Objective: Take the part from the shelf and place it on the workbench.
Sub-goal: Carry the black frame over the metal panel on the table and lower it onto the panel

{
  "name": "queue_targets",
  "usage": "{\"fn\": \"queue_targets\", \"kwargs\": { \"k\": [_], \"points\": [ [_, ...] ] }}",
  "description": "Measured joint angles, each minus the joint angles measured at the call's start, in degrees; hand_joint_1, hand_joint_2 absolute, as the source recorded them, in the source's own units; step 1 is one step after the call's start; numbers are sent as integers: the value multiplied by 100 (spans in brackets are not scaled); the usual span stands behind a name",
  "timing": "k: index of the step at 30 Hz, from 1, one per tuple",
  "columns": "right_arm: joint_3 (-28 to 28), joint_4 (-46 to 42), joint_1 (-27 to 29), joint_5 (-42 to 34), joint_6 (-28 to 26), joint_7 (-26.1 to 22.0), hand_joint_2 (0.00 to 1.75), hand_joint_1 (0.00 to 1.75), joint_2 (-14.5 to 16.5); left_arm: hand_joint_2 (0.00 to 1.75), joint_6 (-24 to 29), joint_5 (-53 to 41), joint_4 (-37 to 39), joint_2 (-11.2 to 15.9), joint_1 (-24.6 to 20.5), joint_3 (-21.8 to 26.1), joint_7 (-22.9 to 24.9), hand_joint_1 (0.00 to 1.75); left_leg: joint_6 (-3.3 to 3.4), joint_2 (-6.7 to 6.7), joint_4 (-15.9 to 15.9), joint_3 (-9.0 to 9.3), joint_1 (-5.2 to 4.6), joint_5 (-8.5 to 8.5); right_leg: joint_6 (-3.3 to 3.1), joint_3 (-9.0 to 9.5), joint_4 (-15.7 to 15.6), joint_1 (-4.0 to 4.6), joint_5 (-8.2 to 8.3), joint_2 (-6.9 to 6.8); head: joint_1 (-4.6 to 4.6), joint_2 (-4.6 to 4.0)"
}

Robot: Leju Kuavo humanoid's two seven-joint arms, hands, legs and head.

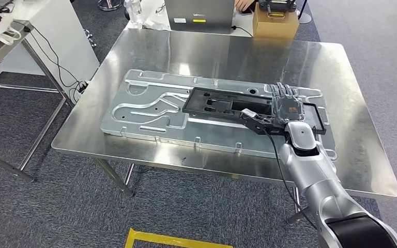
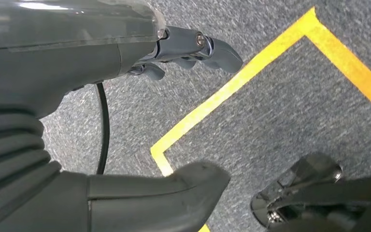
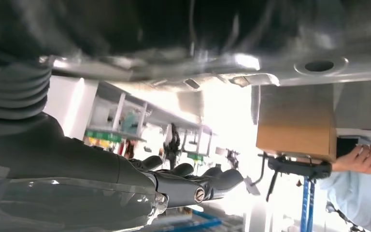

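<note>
Right hand (image 1: 288, 107) on black part (image 1: 222, 103), Lenovo-labelled laptop (image 1: 199, 15)

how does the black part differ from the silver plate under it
The black part is dark, matte and smaller; the silver plate is shiny metal and much larger, spreading past it on all sides. The black part lies on top with the right hand over its end; the silver plate rests directly on the workbench. Both lie flat.

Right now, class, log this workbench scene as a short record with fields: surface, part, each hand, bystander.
surface: steel workbench carrying a grey metal panel
part: black frame lying flat on the panel
right hand: resting over the frame's end
left hand: holding nothing, above carpet with yellow tape
bystander: a person's hand beside a cardboard box
</note>
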Motion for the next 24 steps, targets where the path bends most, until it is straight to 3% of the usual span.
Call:
{"fn": "queue_targets", "kwargs": {
  "k": [1,2,4,5,9,11,13,14,15,16,19,20,22,24],
  "points": [
    [0,1,5,-4,-2,-13,0,0,0,0,-23,15,0,0,5,0,-4,0,-3,1,-178,74,8,158,10,5,17,-4,-11,10,-1,0],
    [0,0,7,-10,-4,-28,0,0,0,0,-50,37,0,1,8,0,-13,0,1,1,-543,242,17,380,27,12,42,-10,-28,20,-1,0],
    [-1,-3,11,-25,-18,-67,0,0,-2,0,-110,85,0,3,6,3,-53,0,31,-12,-1248,586,14,667,76,1,107,1,-65,41,2,0],
    [-2,-8,18,-30,-28,-83,0,0,-3,0,-136,101,0,4,6,6,-76,0,52,-19,-1437,671,5,718,106,-12,129,9,-72,48,4,0],
    [-4,-49,103,-34,-75,-127,0,0,-2,0,-195,145,0,5,6,15,-108,0,187,-14,-1538,676,-9,767,222,-50,178,-2,-126,52,7,0],
    [-5,-82,141,-34,-119,-143,0,0,-1,0,-206,161,0,5,-6,21,-109,0,282,-3,-1589,648,2,825,266,-176,532,-14,-449,33,8,0],
    [-5,-119,196,-33,-165,-154,0,0,0,0,-209,167,0,5,-6,34,-108,0,331,0,-1593,582,-11,872,292,-435,1242,-11,-893,24,8,0],
    [-4,-138,242,-31,-178,-160,0,0,0,0,-210,168,0,5,-3,41,-107,0,341,1,-1592,545,-18,898,299,-527,1534,-11,-1022,24,8,0],
    [-4,-160,294,-27,-185,-167,0,0,1,0,-211,169,0,5,1,46,-103,0,343,1,-1591,507,-25,928,298,-533,1656,-10,-1044,24,8,0],
    [-4,-184,338,-23,-189,-174,0,0,2,0,-213,170,0,5,3,50,-98,0,338,1,-1589,472,-29,958,289,-426,1548,-10,-955,23,8,0],
    [-4,-277,383,-17,-197,-187,0,0,9,0,-220,170,0,4,-1,52,-90,0,290,3,-1586,396,-41,1055,220,289,421,18,-550,11,6,0],
    [-4,-306,383,-17,-202,-188,0,0,13,0,-222,170,0,3,-2,52,-90,0,260,4,-1592,388,-43,1089,193,436,158,40,-481,7,7,0],
    [-4,-345,382,-17,-212,-189,0,0,18,0,-225,170,0,2,-3,53,-90,0,187,6,-1621,385,-40,1167,145,480,19,83,-424,6,8,0],
    [-4,-360,385,-17,-218,-189,0,0,26,0,-226,170,0,4,1,55,-90,0,118,-1,-1624,350,-43,1180,74,420,-45,57,-325,-2,7,0]
  ]
}}
